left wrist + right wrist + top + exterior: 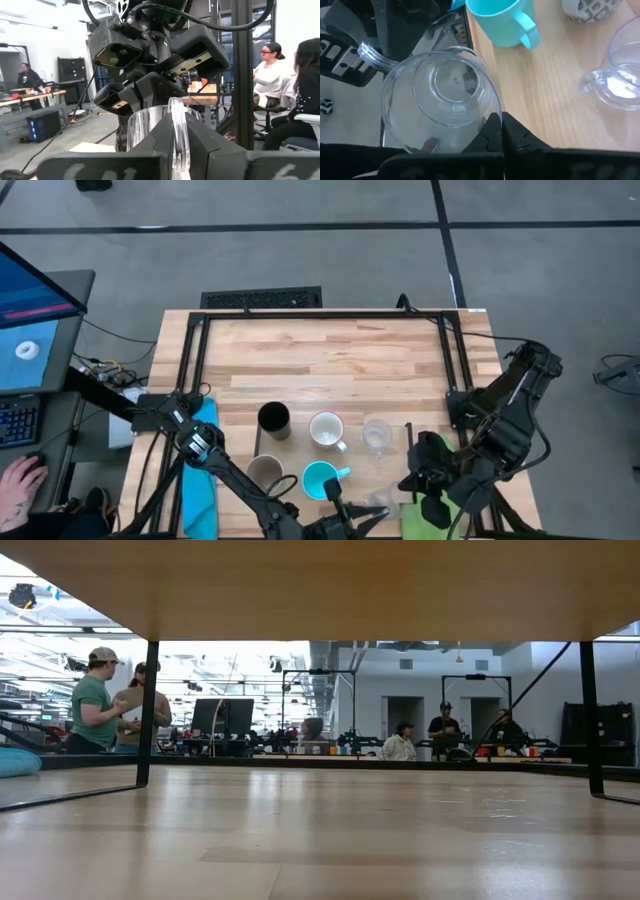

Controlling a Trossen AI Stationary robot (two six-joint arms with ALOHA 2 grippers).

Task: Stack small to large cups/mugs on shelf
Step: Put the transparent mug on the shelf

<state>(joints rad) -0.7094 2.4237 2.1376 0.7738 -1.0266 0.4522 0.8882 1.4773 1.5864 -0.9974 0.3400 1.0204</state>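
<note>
Left pincer [360,517] at the near edge of the shelf [330,350], right of the middle. Clenched on the handle of a clear glass [380,500]; in the left wrist view the clear loop stands between its two fingers [200,142], with the glass body [145,125] just behind.

Cups on the light-wood board, left to right, all in its near half:
- beige-tan mug [265,472], upright, near the near edge
- black tumbler [273,420], upright, just beyond the beige-tan mug
- blue mug [320,479], just right of the beige-tan mug, handle pointing right
- white mug [327,429], beyond the blue mug, right of the tumbler
- second clear glass [377,436], upright, right of the white mug, apart from it

Held clear glass sits nearer than all of these, tipped on its side; the right wrist view looks down its open mouth [440,100] and shows it partly past the board's edge.

Right pincer [415,485] is just right of that glass, near the shelf's near right corner. Grasping the glass by its rim, fingers [520,137] pinched together on the wall. Both pincers grip the same glass, facing each other.

Low view: table with a blue cloth at the left edge and black frame bars, beneath a wooden board, with people in the room behind.
</note>
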